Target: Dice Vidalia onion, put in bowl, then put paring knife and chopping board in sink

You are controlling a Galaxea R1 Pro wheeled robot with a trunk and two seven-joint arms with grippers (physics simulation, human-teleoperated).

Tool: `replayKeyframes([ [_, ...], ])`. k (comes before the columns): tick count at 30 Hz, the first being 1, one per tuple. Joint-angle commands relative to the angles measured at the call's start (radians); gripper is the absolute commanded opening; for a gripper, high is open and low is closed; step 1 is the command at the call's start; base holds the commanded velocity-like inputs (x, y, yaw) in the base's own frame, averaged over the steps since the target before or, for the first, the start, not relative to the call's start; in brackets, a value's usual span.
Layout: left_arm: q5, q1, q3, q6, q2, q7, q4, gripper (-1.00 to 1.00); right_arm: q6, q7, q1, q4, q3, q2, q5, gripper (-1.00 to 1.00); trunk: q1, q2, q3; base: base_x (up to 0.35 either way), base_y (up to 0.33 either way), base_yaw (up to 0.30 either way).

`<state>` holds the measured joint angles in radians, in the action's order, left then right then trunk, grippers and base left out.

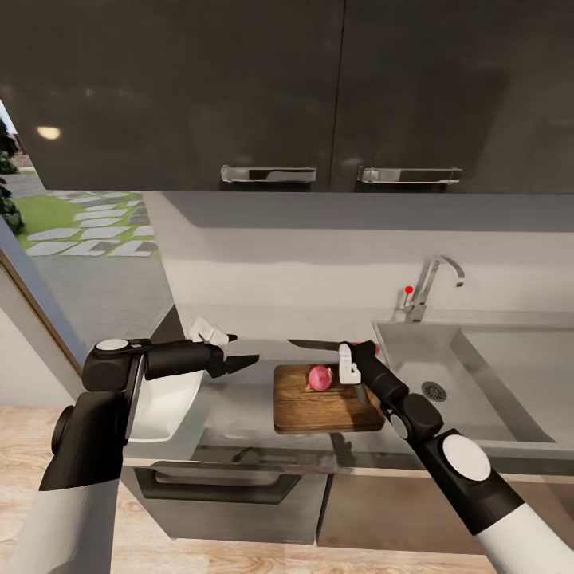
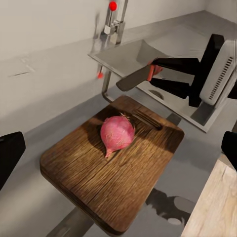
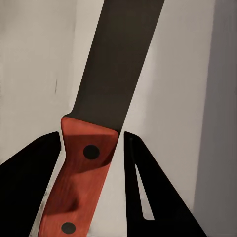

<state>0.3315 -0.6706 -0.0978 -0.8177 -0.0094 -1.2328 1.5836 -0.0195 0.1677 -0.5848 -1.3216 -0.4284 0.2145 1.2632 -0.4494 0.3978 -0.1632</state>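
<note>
The reddish Vidalia onion (image 1: 320, 377) (image 2: 117, 134) lies whole on the brown chopping board (image 1: 327, 408) (image 2: 113, 168), on the grey countertop (image 1: 239, 406) left of the sink (image 1: 478, 414). My right gripper (image 1: 360, 351) (image 3: 91, 136) is shut on the paring knife's red handle (image 3: 84, 177). It holds the dark blade (image 1: 315, 344) (image 2: 133, 79) level above the board's far edge, pointing left. To the left of the board my left gripper (image 1: 245, 348) hovers open and holds nothing, its fingers (image 2: 10, 153) wide apart. The white bowl (image 1: 163, 402) sits under the left arm, partly hidden.
A curved chrome tap (image 1: 430, 287) with a red knob stands behind the sink. Dark wall cabinets (image 1: 319, 96) hang overhead. Below the countertop are dark drawers with a handle (image 1: 215, 478). A window (image 1: 72, 231) opens at the left.
</note>
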Motion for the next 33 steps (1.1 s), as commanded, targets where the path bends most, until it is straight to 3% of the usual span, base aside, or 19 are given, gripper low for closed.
replayKeyframes([
  [1,0.009,-0.001,-0.002,-0.009,-0.001,-0.01,0.001,1.0,-0.002,0.001,-0.001,0.002,-0.001,-0.001,0.01,-1.0,-0.001,0.002,-0.002,0.0,0.0,0.0],
  [5,0.009,-0.001,-0.002,-0.009,-0.001,-0.011,0.001,1.0,-0.001,0.0,-0.001,0.023,-0.001,-0.021,0.015,-1.0,-0.001,0.002,-0.002,0.0,0.0,0.0],
  [9,0.009,-0.001,0.001,-0.009,-0.006,-0.011,0.001,1.0,-0.003,0.0,-0.001,0.035,-0.005,-0.035,0.045,-1.0,-0.001,0.002,-0.002,0.0,0.0,0.0],
  [33,0.009,-0.001,0.009,-0.009,-0.009,-0.011,0.001,1.0,-0.01,0.0,-0.001,0.038,-0.005,-0.037,0.056,-1.0,-0.001,0.002,-0.002,0.0,0.0,0.0],
])
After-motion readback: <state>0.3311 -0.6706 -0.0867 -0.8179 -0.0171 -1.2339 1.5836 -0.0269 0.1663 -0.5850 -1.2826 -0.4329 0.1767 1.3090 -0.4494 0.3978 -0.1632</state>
